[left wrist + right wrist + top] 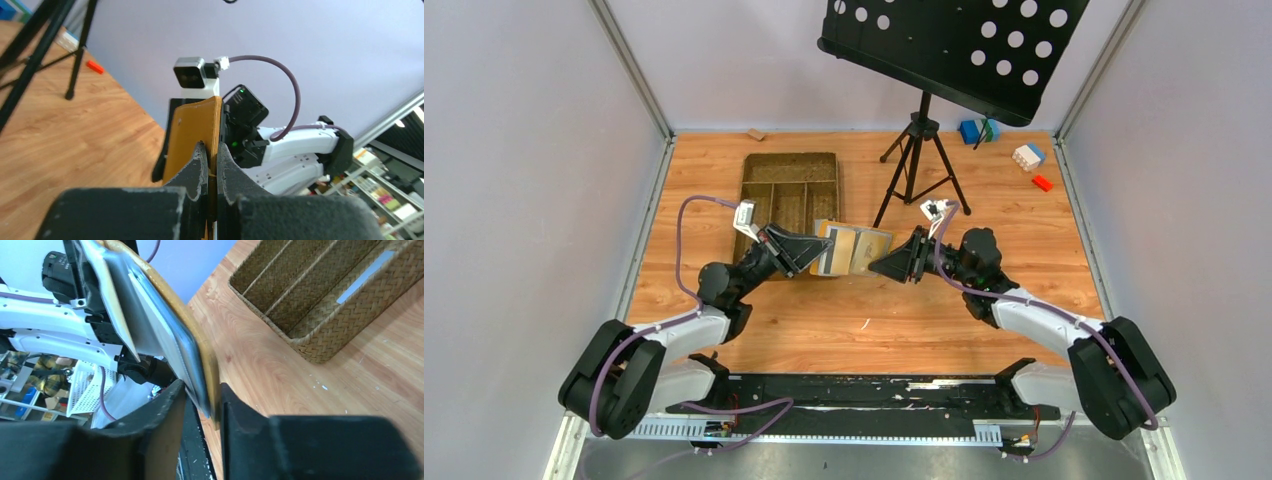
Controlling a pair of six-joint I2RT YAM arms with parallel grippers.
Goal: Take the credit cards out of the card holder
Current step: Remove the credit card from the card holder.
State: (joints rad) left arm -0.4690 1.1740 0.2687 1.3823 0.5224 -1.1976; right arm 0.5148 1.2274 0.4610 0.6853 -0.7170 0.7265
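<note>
Holder (856, 250) up in air, spread open between both arms, just in front of tray (790, 157), above desk (844, 330). Left fingers (201, 165) pressed tight on one flap. Right fingers (172, 410) pinching opposite flap's edge.

Open card holder (852, 251) held up over the middle of the table (944, 320).
It is a mustard-yellow folding wallet, grey-blue inside, standing on edge clear of the table. One flap is pinched between the left fingers (198, 167), and the other sits between the right fingers (167, 415). The credit cards cannot be told apart from the pale pockets.
</note>
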